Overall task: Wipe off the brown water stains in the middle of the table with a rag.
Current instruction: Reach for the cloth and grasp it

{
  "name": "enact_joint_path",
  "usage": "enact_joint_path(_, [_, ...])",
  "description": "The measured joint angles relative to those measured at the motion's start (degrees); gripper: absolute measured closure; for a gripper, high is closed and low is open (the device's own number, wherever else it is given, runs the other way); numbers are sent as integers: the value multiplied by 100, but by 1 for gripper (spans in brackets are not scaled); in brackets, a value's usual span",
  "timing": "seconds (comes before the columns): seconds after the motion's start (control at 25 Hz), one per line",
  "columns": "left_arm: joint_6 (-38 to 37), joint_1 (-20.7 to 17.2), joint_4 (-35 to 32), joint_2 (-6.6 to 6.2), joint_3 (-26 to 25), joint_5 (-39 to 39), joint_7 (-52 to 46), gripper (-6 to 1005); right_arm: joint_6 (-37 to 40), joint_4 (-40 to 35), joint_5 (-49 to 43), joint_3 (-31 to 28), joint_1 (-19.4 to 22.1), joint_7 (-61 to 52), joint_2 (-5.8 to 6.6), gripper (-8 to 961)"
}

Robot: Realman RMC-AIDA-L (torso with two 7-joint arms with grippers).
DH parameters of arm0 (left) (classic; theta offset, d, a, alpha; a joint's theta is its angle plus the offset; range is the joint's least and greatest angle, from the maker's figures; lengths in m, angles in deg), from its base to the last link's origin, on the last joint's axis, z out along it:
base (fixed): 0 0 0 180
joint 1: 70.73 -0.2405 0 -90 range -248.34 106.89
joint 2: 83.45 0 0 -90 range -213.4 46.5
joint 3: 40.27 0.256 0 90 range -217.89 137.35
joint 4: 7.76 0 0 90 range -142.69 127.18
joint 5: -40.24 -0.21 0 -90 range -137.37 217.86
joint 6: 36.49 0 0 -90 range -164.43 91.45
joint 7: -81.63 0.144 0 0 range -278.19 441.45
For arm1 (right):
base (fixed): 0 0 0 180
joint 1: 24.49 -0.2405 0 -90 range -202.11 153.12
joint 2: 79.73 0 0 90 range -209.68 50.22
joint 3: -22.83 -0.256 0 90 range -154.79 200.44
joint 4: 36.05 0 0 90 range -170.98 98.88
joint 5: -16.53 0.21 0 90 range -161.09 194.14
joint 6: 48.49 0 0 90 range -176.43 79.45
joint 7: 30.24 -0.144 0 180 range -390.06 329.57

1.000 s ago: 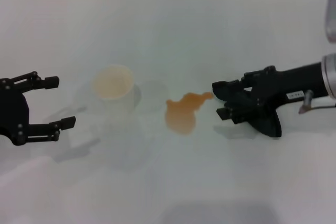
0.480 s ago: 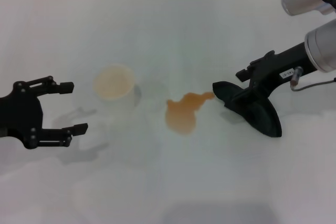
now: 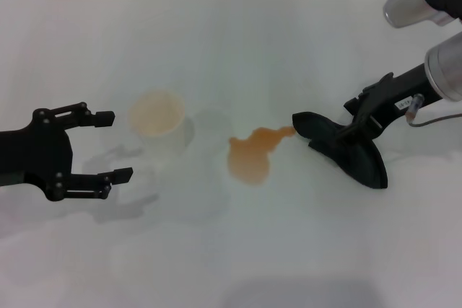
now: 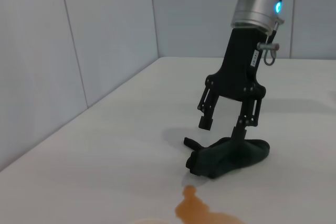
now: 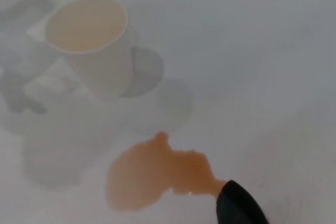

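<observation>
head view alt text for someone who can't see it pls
A brown water stain sits mid-table, a black rag touching its edge under the open right claw. A white cup stands beside the open left claw.

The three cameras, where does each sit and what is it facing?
Head view: above, looking down on the table, both arms showing; left pincer open beside the cup.
Left wrist view: low, facing the right pincer over the rag.
Right wrist view: looks down at the cup; no own fingers.
All share the brown water stains.
</observation>
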Motion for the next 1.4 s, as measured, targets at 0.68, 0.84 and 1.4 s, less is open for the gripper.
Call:
enact_joint_path(0.68, [33,41,35,23,0,0,64,109,-423,490,50,379,-3,17,-28,202])
enact_joint_path(0.84, [33,40,38,30,0,1,64,109,-463,506,39,397,1,16,-28,223])
enact_joint_path(1.4, [63,30,39,52,-1,1,62,110,-514,527,45,442,2,-74,-26,424])
